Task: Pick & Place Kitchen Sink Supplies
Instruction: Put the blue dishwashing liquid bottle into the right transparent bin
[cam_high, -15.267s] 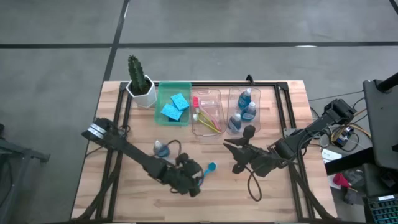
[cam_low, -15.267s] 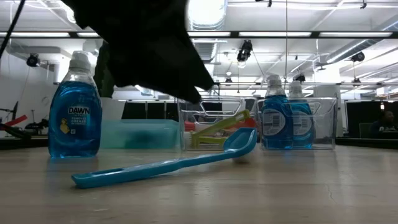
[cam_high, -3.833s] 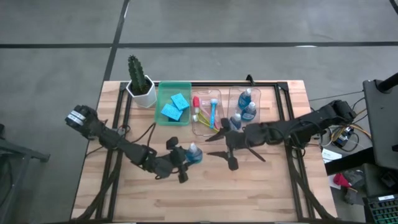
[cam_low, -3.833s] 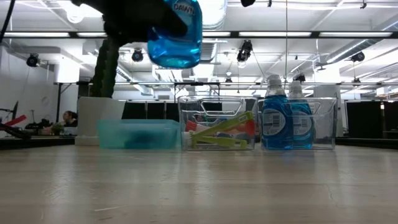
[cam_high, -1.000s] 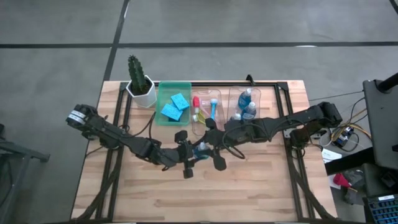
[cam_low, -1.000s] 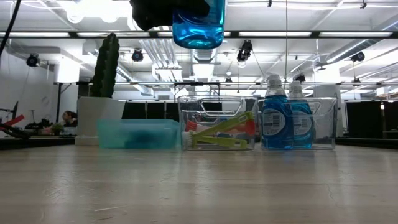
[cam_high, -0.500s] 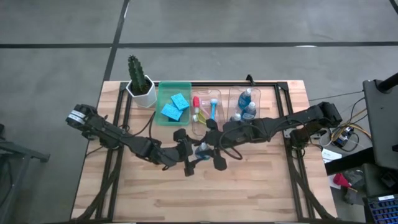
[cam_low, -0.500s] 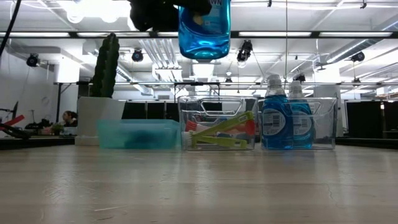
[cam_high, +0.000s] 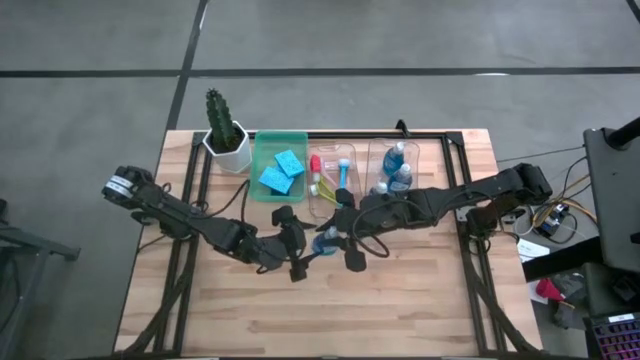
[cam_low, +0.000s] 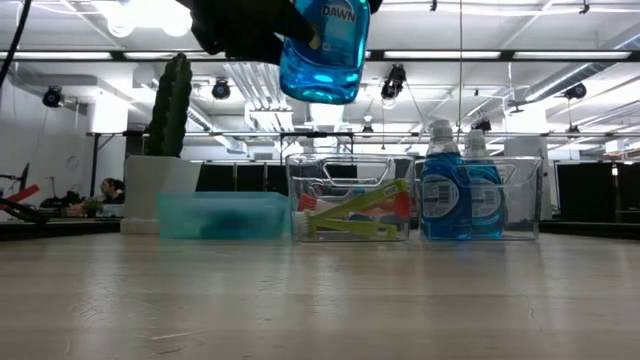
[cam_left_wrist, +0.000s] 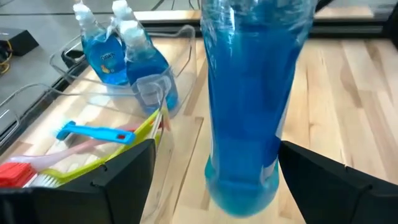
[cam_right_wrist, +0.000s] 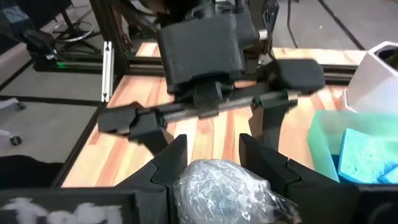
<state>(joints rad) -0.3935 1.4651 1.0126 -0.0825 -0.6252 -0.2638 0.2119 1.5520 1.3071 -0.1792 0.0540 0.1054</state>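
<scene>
A blue-liquid bottle (cam_low: 322, 55) hangs high above the middle of the table, with my right gripper (cam_right_wrist: 213, 148) shut on its top end. My left gripper (cam_high: 300, 244) is open. Its two fingers (cam_left_wrist: 127, 180) stand on either side of the bottle's body (cam_left_wrist: 249, 106), apart from it. Behind them lie blue sponges (cam_high: 280, 170) in a green bin (cam_high: 262, 190). Coloured brushes (cam_high: 335, 180) lie in a clear bin (cam_high: 352, 150). Other bottles (cam_high: 395, 170) stand in a second clear bin (cam_high: 422, 160). My right gripper pinches the bottle's top end (cam_right_wrist: 217, 183) between its two fingers, coming in from the table's right. The bottle hangs below the hold, slightly tilted. Its rounded bottom (cam_low: 320, 96) is down and well clear of the table.
A cactus in a white pot (cam_high: 226, 135) stands at the far left corner beside the green bin. The three bins line the far edge. Bare wood (cam_high: 400, 310) fills the near half of the table. In the low view, a person sits far off in the room.
My left gripper has opened, let go of the bottle and drawn back a little toward the table's left. The bottle stays in my right gripper. It has sunk slightly and tipped a little.
</scene>
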